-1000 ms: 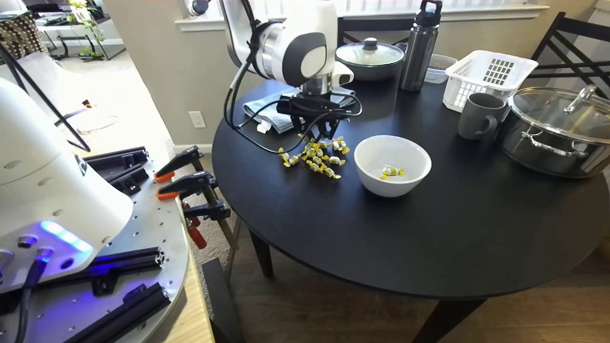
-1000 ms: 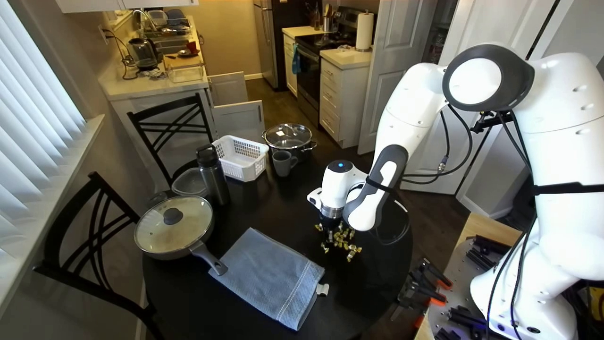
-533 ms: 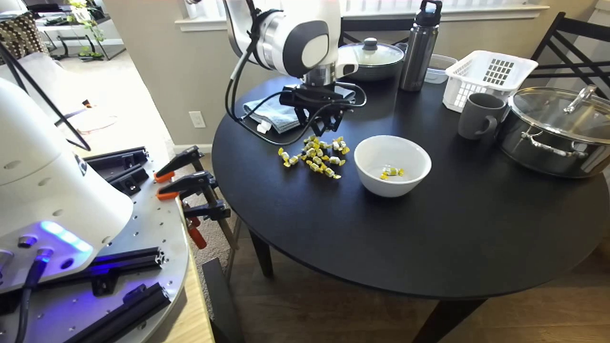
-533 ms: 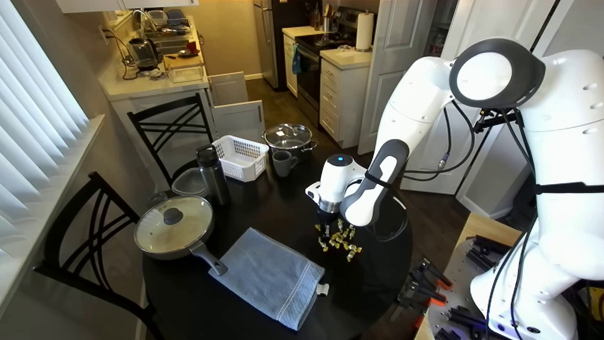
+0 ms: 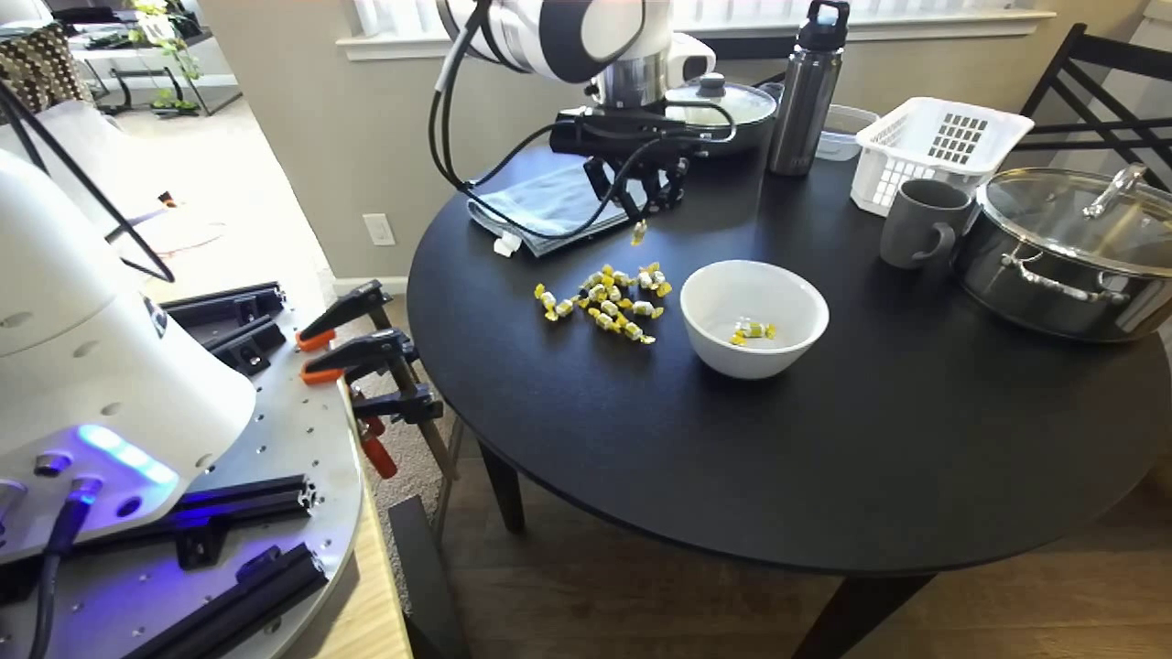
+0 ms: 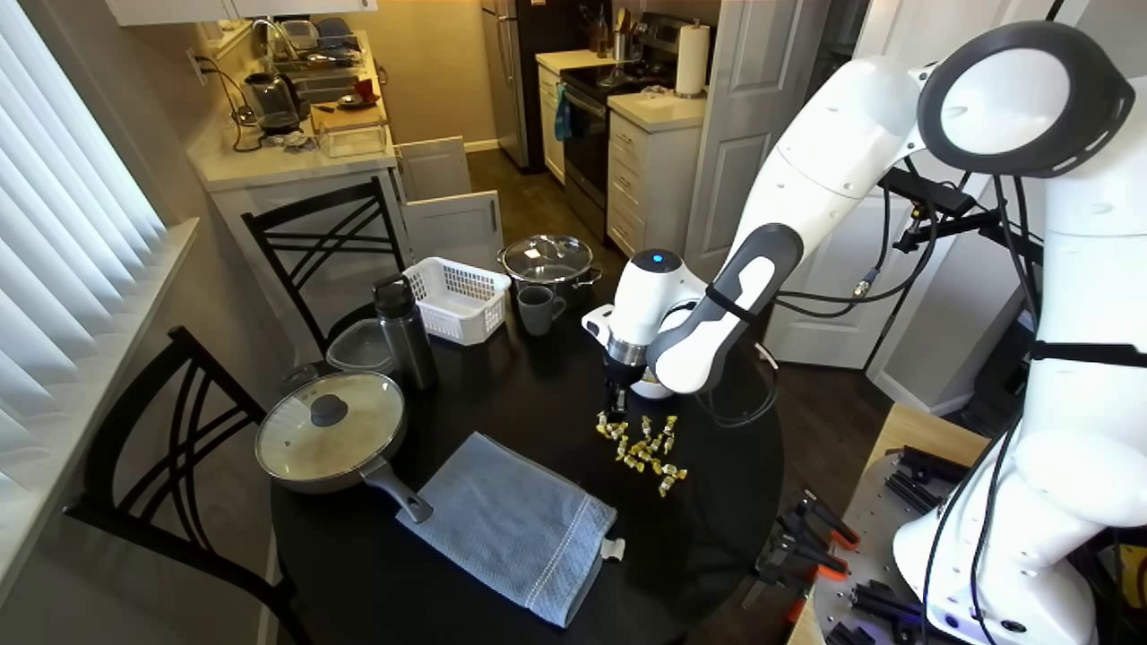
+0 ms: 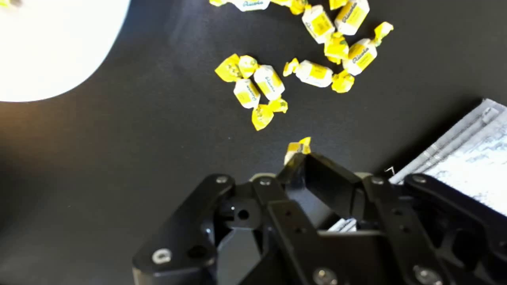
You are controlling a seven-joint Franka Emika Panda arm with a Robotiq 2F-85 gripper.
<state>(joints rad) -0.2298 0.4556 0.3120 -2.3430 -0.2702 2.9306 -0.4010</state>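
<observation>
I have one wrapped candy (image 5: 639, 234), yellow and white, clamped between the tips of the fingers (image 7: 332, 180) of my gripper (image 7: 304, 159); the wrist view shows me only its end poking out past them. It hangs above the black table (image 5: 824, 467), near a loose scatter of matching candies (image 5: 604, 297), several touching one another, some with Ricola legible on the wrapper. Just beside the scatter stands a white bowl (image 5: 751, 359) with candy lying in its bottom. A folded gray-blue towel (image 6: 515, 537) lies apart from them, and the handle of a lidded pan (image 6: 349, 439) reaches over its corner. A steel bottle (image 5: 806, 101) stands upright beside the pan, with a clear plastic container (image 5: 838, 145) near it. Farther along I see a white basket (image 6: 452, 320), a gray mug (image 5: 920, 220) near it, and a big pot (image 5: 1035, 297) under its glass lid, next to the mug. My white arm (image 6: 806, 179) leans in over the table edge. In an exterior view, a stove (image 6: 587, 134) shows in the kitchen behind.
</observation>
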